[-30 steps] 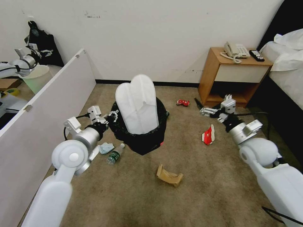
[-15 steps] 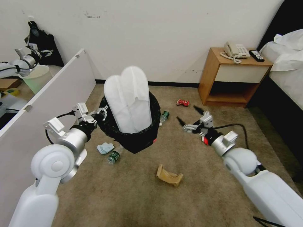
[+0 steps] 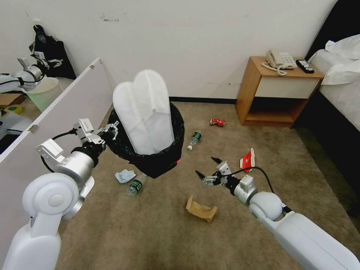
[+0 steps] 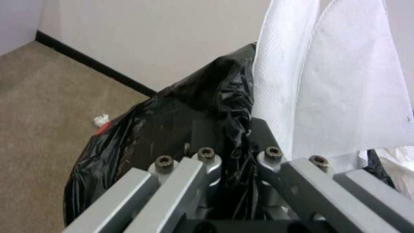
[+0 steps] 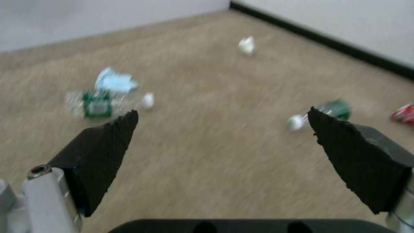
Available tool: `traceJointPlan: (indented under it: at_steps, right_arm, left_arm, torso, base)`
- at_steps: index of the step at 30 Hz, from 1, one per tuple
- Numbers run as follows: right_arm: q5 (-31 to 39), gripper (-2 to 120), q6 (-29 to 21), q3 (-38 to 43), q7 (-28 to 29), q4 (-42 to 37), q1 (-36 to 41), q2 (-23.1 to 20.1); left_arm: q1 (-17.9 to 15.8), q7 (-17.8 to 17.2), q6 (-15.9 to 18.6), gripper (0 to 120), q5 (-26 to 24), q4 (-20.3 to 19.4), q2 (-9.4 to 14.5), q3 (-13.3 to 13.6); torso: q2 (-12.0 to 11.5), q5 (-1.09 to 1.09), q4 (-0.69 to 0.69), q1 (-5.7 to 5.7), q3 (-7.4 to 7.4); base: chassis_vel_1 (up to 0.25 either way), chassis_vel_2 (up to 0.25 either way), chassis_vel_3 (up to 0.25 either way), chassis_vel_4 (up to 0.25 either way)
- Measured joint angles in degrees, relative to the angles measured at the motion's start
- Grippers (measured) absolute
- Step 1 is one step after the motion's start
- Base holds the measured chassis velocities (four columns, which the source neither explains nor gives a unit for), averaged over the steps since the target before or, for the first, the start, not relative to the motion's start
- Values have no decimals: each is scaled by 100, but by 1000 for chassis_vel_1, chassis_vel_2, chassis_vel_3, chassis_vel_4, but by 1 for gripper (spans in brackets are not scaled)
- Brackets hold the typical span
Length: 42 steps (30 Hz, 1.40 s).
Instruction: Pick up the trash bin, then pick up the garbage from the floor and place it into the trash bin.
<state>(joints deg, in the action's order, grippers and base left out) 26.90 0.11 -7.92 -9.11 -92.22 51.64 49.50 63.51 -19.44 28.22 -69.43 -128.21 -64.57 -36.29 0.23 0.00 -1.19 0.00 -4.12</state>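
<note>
1. Head view: I am holding the trash bin off the floor with the left gripper, which is pinching the near-left rim through the black bag. The white slippers are standing up out of it. I judge the bin to be light but lopsided on a one-edge grip, and the liner slippery, so it could slide.

2. Head view: my right gripper is hovering low over the carpet with its fingers spread, holding nothing. The brown paper bag is lying just near of it, the red-white carton to its right, a bottle farther off, the red can by the nightstand. Another bottle and the blue mask are lying below and to the left of the bin.

3. Left wrist view: the fingers are clamping bunched black plastic at the rim.

4. Right wrist view: the black pads are standing wide apart above bare carpet. I would guess the paper bag is soft and crushable, best pinched at a raised fold.
</note>
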Motion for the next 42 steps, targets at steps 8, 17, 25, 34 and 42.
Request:
traceJointPlan:
  at_steps: [8, 17, 25, 34, 42]
  right_arm:
    - [-92, 100, -239, -528, 15, 541, -90, 86]
    - [-221, 100, -510, -824, -41, 827, -108, 61]
    - [-351, 100, -942, -972, -65, 841, -31, -17]
    - [-475, 100, -1339, -1076, -283, 971, -110, 56]
    - [-621, 100, -1303, -1130, -399, 1277, -188, 200]
  left_arm:
    - [-33, 22, -6, 4, -35, 24, -31, 53]
    - [-61, 37, -5, 4, -84, 86, -21, 68]
    - [-81, 40, -3, 4, -90, 115, -34, 105]
    - [-81, 70, -2, 4, -42, 225, -98, 237]
    - [-104, 99, -6, 4, -29, 286, -106, 261]
  torso:
    - [0, 1, -1, 0, 0]
    - [0, 0, 1, 0, 0]
    - [0, 0, -1, 0, 0]
    - [0, 1, 0, 0, 0]
    - [0, 0, 0, 0, 0]
  base:
    - [0, 0, 0, 0]
    - [0, 0, 0, 0]
    - [0, 0, 0, 0]
    - [0, 0, 0, 0]
    - [0, 0, 0, 0]
